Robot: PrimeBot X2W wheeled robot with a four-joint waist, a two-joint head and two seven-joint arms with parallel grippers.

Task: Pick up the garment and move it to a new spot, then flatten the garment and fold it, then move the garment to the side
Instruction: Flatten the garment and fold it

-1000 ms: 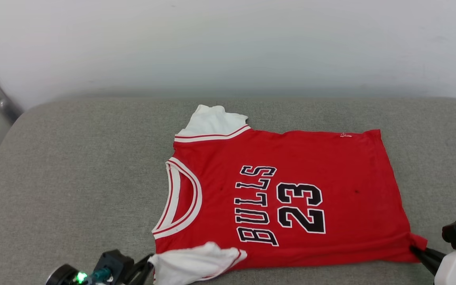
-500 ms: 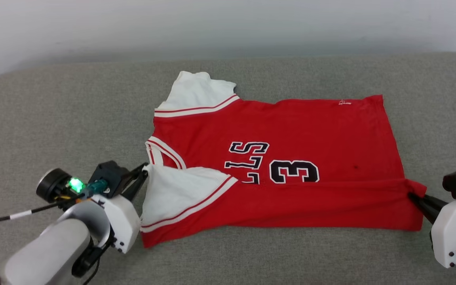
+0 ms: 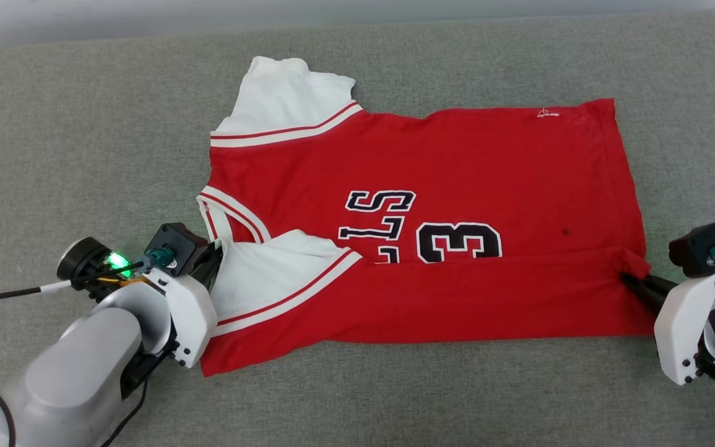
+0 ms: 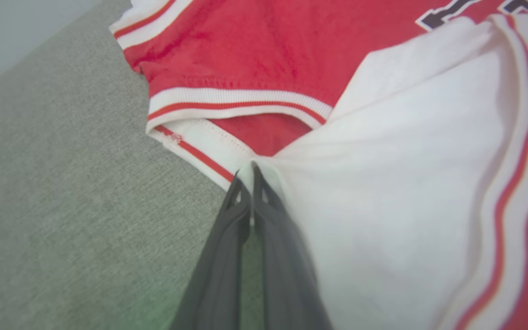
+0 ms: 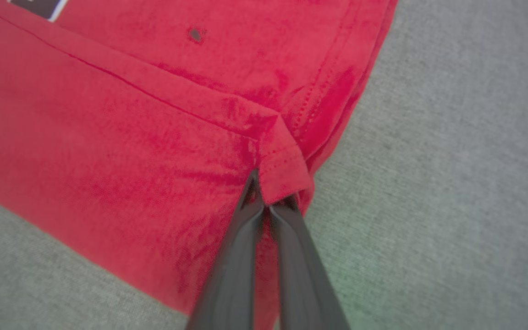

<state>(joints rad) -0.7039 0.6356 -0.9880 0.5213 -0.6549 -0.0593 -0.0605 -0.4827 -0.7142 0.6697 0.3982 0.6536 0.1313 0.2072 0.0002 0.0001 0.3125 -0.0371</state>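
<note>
Red garment [image 3: 457,155] is lying front-up on grey cushion [image 3: 84,155], near edge lying folded over the lettering. L end effector [image 3: 215,264] is pinching white sleeve [image 3: 270,279]; R end effector [image 3: 629,280] is pinching hem corner [image 3: 635,264], both clamped tight on fabric.

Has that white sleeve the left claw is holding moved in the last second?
Yes. The left gripper has carried the near sleeve of the garment away from the robot, over the printed letters, now half covered.
</note>
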